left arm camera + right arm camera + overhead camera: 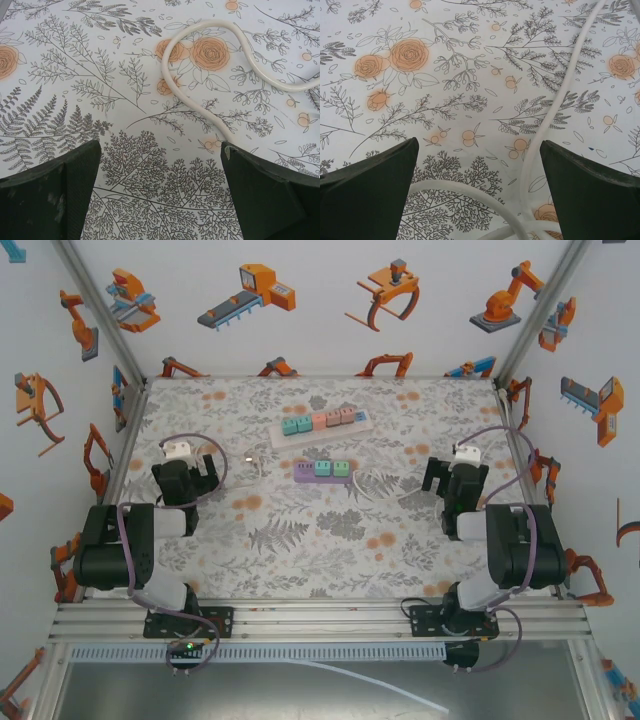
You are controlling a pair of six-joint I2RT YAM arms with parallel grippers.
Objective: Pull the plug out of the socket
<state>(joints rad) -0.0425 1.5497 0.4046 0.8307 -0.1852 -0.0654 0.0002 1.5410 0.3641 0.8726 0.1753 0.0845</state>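
Cloth (330, 550): flat, matte, pale, printed with grey ferns and orange roses; it covers the whole table up to the walls.

Purple strip (322, 472): short, boxy, mid-table. A teal plug (323, 468), cube-shaped, sits in its middle socket, with a green block on its right.

White strip (322, 423): longer, lies just beyond the purple one and slightly askew. It carries a row of teal, salmon and pink blocks.

Left gripper (160, 147): dark, wedge-shaped fingers (55, 195) spread wide, holding nothing, with bare cloth between them. It sits left of the strips, well apart from them. A smooth white cable (167, 75) loops just beyond the fingertips.

Right gripper (479, 145): also spread wide and holding nothing, to the right of the strips. White cord (555, 95) runs over the cloth between its fingers and curls under them.

Room: open cloth on the near side of the strips. The cable coils lie between each gripper and the purple strip. Walls close in on the left, right and far sides.
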